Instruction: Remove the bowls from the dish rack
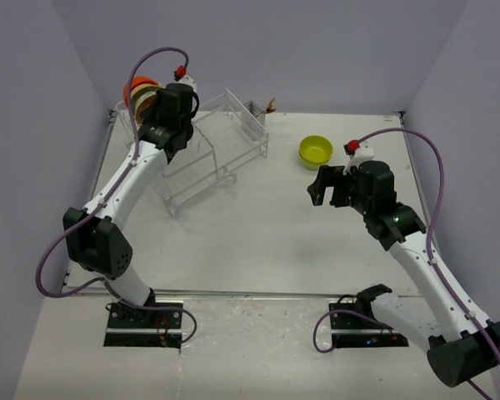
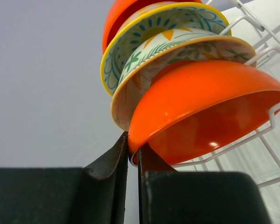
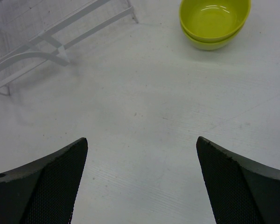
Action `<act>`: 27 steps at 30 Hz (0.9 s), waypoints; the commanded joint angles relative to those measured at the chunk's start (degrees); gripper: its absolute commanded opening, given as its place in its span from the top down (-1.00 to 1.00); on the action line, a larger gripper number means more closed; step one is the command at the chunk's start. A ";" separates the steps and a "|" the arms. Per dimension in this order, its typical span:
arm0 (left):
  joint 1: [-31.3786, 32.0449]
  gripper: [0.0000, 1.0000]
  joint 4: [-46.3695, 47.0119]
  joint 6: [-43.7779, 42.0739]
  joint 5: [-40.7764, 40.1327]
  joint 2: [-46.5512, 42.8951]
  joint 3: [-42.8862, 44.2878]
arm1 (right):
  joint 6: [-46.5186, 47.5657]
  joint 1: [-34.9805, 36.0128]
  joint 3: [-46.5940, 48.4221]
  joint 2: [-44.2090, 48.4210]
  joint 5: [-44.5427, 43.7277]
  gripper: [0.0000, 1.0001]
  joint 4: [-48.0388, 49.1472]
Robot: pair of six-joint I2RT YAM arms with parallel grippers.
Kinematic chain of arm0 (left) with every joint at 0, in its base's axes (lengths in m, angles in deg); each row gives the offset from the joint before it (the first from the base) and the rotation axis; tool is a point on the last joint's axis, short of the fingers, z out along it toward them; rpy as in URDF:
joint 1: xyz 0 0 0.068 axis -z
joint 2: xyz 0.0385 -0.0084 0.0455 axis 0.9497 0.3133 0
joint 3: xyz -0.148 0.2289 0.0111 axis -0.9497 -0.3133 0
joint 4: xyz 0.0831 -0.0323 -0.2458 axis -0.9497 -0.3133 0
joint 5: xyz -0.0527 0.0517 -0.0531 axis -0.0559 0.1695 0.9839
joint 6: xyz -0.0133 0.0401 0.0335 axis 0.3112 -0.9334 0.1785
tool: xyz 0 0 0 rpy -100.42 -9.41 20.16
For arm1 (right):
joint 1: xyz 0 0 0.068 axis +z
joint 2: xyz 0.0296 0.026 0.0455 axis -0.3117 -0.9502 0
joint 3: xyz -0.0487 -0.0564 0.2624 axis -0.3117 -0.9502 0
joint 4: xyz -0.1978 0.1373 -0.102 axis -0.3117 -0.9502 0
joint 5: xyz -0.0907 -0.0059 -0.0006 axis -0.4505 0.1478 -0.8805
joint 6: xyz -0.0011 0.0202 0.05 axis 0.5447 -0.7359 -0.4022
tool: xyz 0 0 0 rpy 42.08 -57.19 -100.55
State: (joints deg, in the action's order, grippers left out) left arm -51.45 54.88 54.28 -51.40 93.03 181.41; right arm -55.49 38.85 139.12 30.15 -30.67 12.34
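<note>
Several bowls stand on edge at the far left end of the dish rack [image 1: 221, 146]. The front one is an orange-red bowl [image 2: 200, 107]. Behind it are two patterned bowls [image 2: 177, 46] and another orange-red bowl [image 2: 119, 14]. My left gripper [image 2: 133, 150] is shut on the lower rim of the front orange-red bowl, one finger inside and one outside. In the top view the left gripper [image 1: 152, 105] sits right against the bowls [image 1: 140, 88]. Two stacked lime-green bowls [image 3: 213, 21] rest on the table to the right of the rack. My right gripper [image 3: 141, 142] hangs open over bare table near them.
White rack wires [image 2: 270, 116] run under and beside the gripped bowl. A small side cup [image 1: 257, 110] sits at the rack's far right corner. The rack's feet [image 3: 51, 44] show at the upper left of the right wrist view. Walls close in on the left and at the back.
</note>
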 commanded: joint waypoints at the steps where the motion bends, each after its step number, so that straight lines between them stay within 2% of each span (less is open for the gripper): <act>1: 1.94 1.00 5.52 1.52 1.65 -4.82 -0.24 | 0.91 0.23 -0.24 0.52 1.25 -0.98 2.40; 9: 2.12 1.00 10.01 1.78 1.30 -9.13 -2.79 | 1.00 0.23 -0.32 0.43 1.25 -0.98 2.40; 13: 3.17 1.00 9.40 2.83 2.35 -10.36 -2.88 | 0.83 0.23 -0.32 0.34 1.07 -0.98 2.75; 18: 5.11 1.00 5.55 8.54 6.13 -13.26 -1.65 | -0.66 0.23 -0.41 1.40 2.91 -0.98 5.38; 22: 5.11 1.00 -1.14 18.20 16.39 -15.71 1.07 | -4.26 0.14 1.69 1.84 8.35 -0.98 9.67; 24: 5.19 1.00 -4.03 25.41 26.22 -16.86 1.52 | -8.65 0.41 2.75 1.14 16.08 -0.98 12.75; 26: 5.72 1.00 -4.49 32.51 36.48 -18.53 -0.14 | -12.77 2.50 5.99 -0.18 17.77 -0.98 16.37; 27: 6.24 1.00 -4.92 34.63 38.11 -18.71 -0.59 | -13.23 3.82 7.74 -2.45 16.29 -0.98 15.94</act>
State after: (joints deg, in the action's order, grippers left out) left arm -46.40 51.30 76.48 -27.95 77.32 179.77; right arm -62.92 40.27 141.05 29.98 -19.57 20.61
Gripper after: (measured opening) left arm 0.055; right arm 0.987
